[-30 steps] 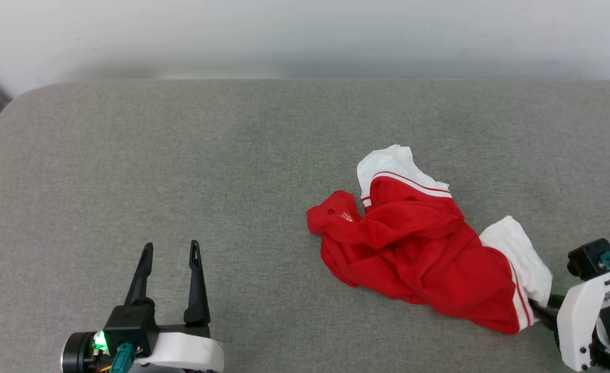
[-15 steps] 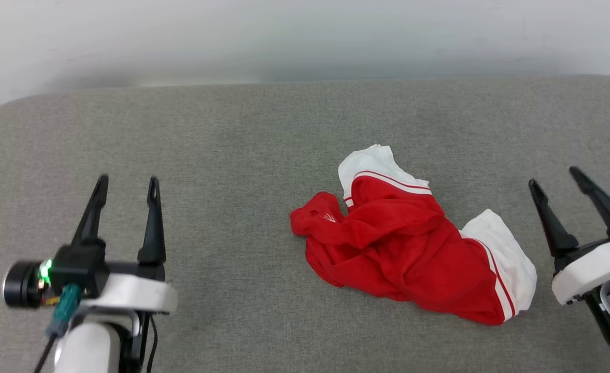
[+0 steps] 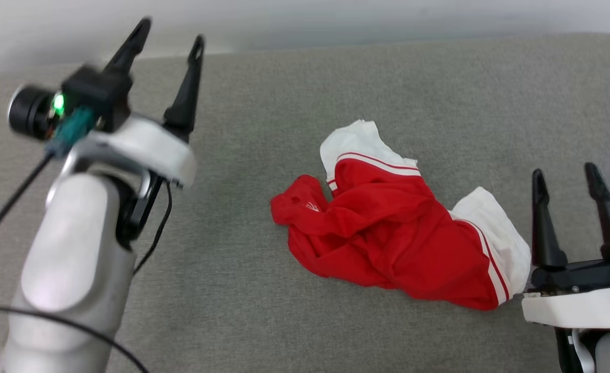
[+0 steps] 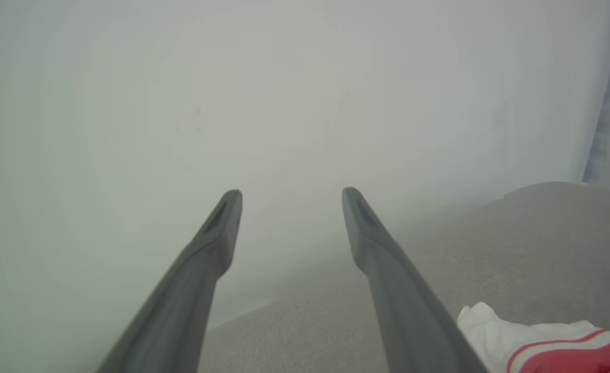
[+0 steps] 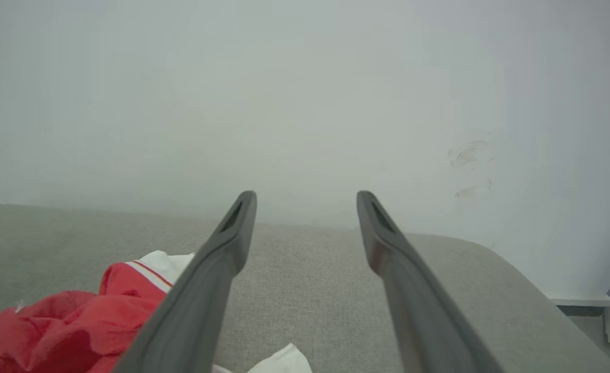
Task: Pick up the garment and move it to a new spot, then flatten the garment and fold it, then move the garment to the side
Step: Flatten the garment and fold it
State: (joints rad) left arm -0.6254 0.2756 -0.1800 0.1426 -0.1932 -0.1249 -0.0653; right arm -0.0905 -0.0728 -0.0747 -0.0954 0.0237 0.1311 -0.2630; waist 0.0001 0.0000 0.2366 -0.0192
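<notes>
The grey fabric surface (image 3: 284, 103) spreads beneath and ahead of both sets of jaws, meeting a pale wall (image 4: 180, 103) beyond the fingertips. The garment (image 3: 387, 238) lies crumpled on it between the two grippers, its red body bunched; one white sleeve with striped trim sits at the far edge and another at the end nearest the right gripper (image 3: 564, 171). That sleeve lies just beside the base of the right gripper's left finger, and whether they touch cannot be told. The right jaws stand wide apart, clamping nothing. The left gripper (image 3: 171, 32) is raised on its pale forearm (image 3: 76, 248), with the garment well off to the right of its jaws; those jaws also stand wide apart and hold nothing. A thin black cable (image 3: 154, 238) hangs beside that forearm.
</notes>
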